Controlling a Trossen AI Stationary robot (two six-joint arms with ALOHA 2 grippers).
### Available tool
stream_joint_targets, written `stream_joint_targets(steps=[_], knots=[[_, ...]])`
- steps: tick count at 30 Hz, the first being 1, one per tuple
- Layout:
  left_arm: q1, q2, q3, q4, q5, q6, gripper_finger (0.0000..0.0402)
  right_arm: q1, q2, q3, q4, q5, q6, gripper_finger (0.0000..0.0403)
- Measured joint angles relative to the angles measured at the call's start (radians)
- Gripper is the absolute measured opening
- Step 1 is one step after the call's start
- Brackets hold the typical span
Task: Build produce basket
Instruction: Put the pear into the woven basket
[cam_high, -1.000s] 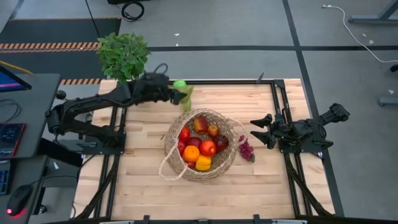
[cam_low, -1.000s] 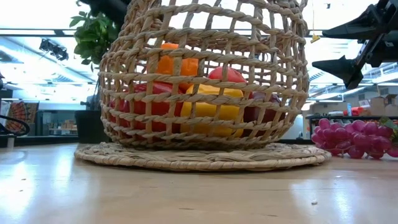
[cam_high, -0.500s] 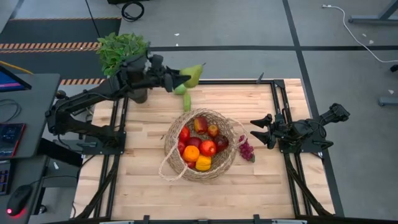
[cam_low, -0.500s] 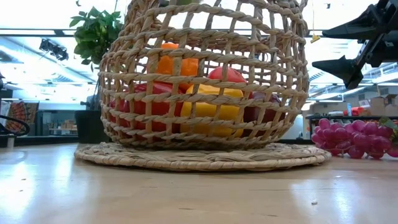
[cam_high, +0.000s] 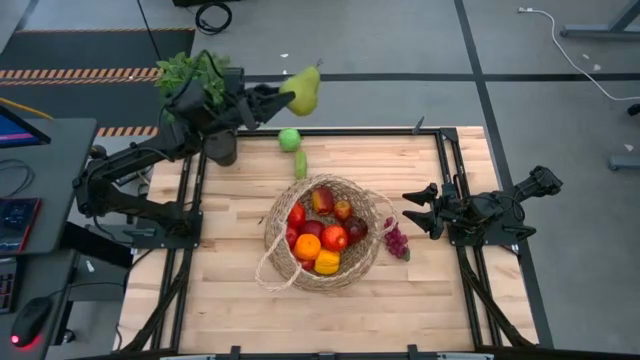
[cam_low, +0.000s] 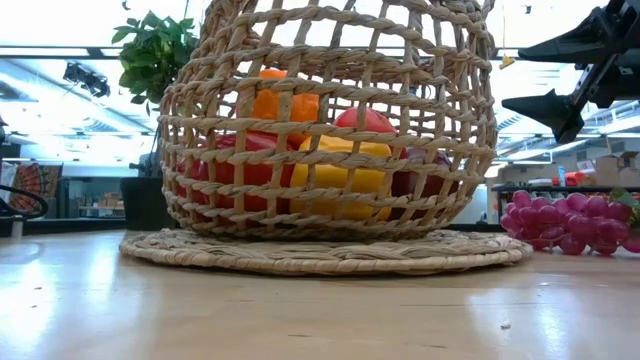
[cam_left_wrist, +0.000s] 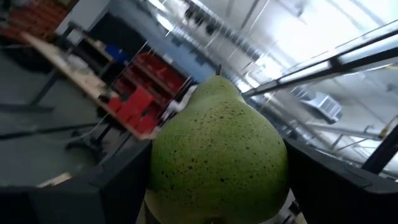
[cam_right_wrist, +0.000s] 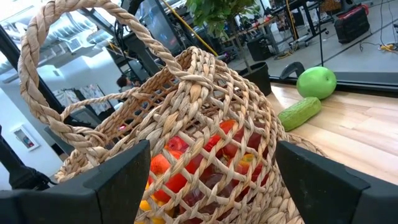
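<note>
One green pear (cam_high: 304, 90) is gripped by the left gripper (cam_high: 283, 98) beyond the basket (cam_high: 322, 232); the right gripper (cam_high: 418, 210) is held wide apart beside the basket.

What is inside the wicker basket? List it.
The basket holds red, orange and yellow produce. Lower pieces are partly covered by those above and by the weave, so no full count.

Wicker basket (cam_high: 322, 232) — fruit-filled; green pear (cam_high: 303, 92) aloft.
</note>
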Motion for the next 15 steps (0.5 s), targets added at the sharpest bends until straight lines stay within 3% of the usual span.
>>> stream_joint_targets(steps=[10,13,15], knots=[[0.0,0.0,0.0,0.071,-0.001,0.04,0.0337,0.0,0.0,0.0,0.0,0.0,0.0,0.0348],[0.0,0.0,0.0,0.068,0.014,0.154,0.0337,0.0,0.0,0.0,0.0,0.0,0.0,0.0348],[0.005,0.0,0.0,0.065,0.019,0.317,0.0337,0.0,0.0,0.0,0.0,0.0,0.0,0.0348]])
